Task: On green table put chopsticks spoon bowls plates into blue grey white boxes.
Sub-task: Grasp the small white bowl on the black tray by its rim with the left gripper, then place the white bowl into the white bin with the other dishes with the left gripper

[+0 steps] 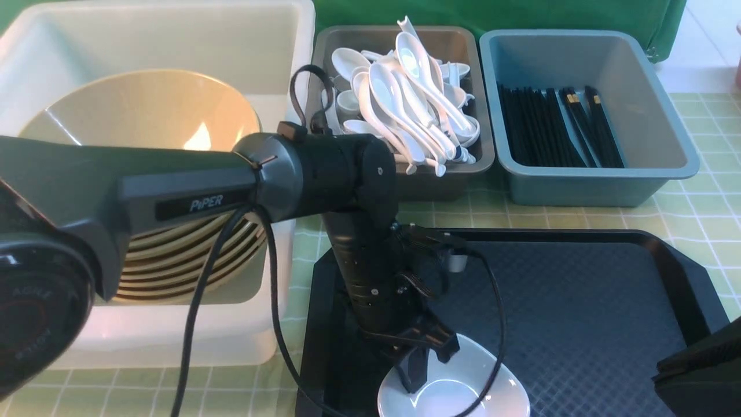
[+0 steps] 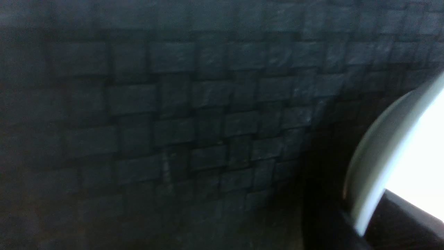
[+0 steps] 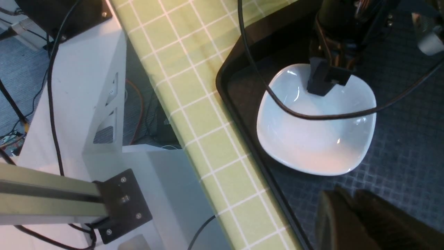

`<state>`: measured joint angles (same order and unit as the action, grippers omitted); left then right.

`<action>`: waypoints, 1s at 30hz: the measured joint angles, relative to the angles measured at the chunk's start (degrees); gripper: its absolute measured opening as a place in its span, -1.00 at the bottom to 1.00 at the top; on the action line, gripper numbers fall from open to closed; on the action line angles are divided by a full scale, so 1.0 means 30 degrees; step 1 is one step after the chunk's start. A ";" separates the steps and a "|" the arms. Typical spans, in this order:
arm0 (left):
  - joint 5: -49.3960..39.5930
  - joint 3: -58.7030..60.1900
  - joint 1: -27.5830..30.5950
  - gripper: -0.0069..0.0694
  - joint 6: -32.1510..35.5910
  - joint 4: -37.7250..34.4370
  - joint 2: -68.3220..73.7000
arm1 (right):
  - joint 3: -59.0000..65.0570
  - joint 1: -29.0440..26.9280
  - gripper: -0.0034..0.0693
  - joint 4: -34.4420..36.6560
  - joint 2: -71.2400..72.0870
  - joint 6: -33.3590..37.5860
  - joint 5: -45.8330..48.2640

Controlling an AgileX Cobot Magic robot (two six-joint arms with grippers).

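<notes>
fingers of left arm tight on white dish

Bowls are being held in the left box, spoons in the middle box, chopsticks in the right box; before them, a dish is being carried on the tray's near-left corner.

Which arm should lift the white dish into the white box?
Left: the left gripper grips the white dish rim, and the white box is on that side; the right gripper hangs apart, shut.
</notes>
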<state>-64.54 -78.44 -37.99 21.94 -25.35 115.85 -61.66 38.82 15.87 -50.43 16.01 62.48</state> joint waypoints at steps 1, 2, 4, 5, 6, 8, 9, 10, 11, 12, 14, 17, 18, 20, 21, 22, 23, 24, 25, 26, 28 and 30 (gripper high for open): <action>-0.0342 -0.0023 0.0199 -0.76 0.0150 -0.0337 -0.0073 | 0.0000 0.0000 -0.72 0.0000 0.0000 0.0054 0.0000; -0.0587 -0.0065 0.0267 -0.78 0.0260 -0.0465 -0.0164 | 0.0000 0.0000 -0.72 0.0000 0.0000 0.0073 0.0000; -0.0983 -0.0177 0.0444 -0.78 0.0453 -0.0603 -0.0423 | 0.0000 0.0000 -0.72 0.0000 0.0000 0.0127 -0.0050; -0.1181 -0.0326 0.0634 -0.78 0.0598 -0.0721 -0.0888 | 0.0000 0.0000 -0.72 0.0000 0.0000 0.0239 -0.0150; -0.1270 -0.0514 0.0813 -0.78 0.0783 -0.0800 -0.1493 | 0.0000 0.0000 -0.71 0.0000 0.0000 0.0379 -0.0310; -0.1294 -0.0806 0.1293 -0.78 0.1135 -0.0944 -0.2714 | 0.0000 0.0000 -0.71 0.0000 0.0000 0.0823 -0.0583; -0.1310 -0.0976 0.1679 -0.78 0.1415 -0.1134 -0.3526 | 0.0000 0.0000 -0.71 0.0000 0.0000 0.1077 -0.0798; -0.1350 -0.1101 0.2055 -0.78 0.1550 -0.1297 -0.4223 | 0.0000 0.0000 -0.70 0.0000 0.0000 0.1298 -0.1028; -0.1407 -0.1142 0.2656 -0.78 0.1751 -0.1595 -0.5135 | 0.0000 0.0000 -0.70 0.0000 0.0000 0.1447 -0.1209; -0.1442 -0.1142 0.2935 -0.78 0.1834 -0.1811 -0.5505 | 0.0000 0.0000 -0.70 0.0000 0.0000 0.1615 -0.1360; -0.1692 -0.1142 0.5286 -0.78 0.1989 -0.2514 -0.7755 | 0.0000 0.0000 -0.70 0.0000 0.0000 0.1860 -0.2067; -0.1806 -0.1142 0.8756 -0.78 0.2017 -0.3092 -1.0410 | 0.0000 0.0000 -0.69 0.0000 0.0000 0.2070 -0.3009; -0.1845 -0.1142 1.0261 -0.78 0.2033 -0.3212 -1.1310 | 0.0000 0.0000 -0.69 0.0000 0.0000 0.2080 -0.3203; -0.1849 -0.1001 1.3837 -0.78 0.2033 -0.3241 -1.3206 | 0.0000 0.0000 -0.69 0.0000 -0.0037 0.2079 -0.3605; -0.1849 -0.0847 1.5502 -0.78 0.1941 -0.3241 -1.3722 | 0.0000 0.0000 -0.69 0.0020 -0.0088 0.2079 -0.3739; -0.1849 -0.0795 1.5829 -0.78 0.1882 -0.3241 -1.3952 | 0.0000 0.0000 -0.69 0.0044 -0.0128 0.2079 -0.3739; -0.1651 -0.0330 1.8029 -0.78 0.1602 -0.3241 -1.4557 | 0.0000 0.0000 -0.69 0.0082 -0.0265 0.2096 -0.3927; -0.1200 0.0110 1.9424 -0.78 0.1214 -0.3241 -1.4956 | 0.0000 0.0000 -0.69 0.0117 -0.0421 0.2100 -0.4031; -0.0240 0.0739 2.0656 -0.78 0.0602 -0.3260 -1.5291 | 0.0000 0.0000 -0.68 0.0199 -0.0621 0.2100 -0.4134; 0.0982 0.1301 2.1943 -0.78 -0.0155 -0.3260 -1.5448 | 0.0000 0.0000 -0.68 0.0281 -0.0832 0.2100 -0.4180; 0.2483 0.2178 2.3358 -0.78 -0.1268 -0.3220 -1.5454 | 0.0000 0.0000 -0.68 0.0379 -0.1059 0.2100 -0.4180; 0.4301 0.3040 2.4574 -0.78 -0.2416 -0.2801 -1.5185 | 0.0025 0.0000 -0.67 0.0429 -0.1202 0.2118 -0.4180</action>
<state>-51.64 -69.32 35.74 14.69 -33.75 70.29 -61.59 38.82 17.16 -54.04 22.37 49.94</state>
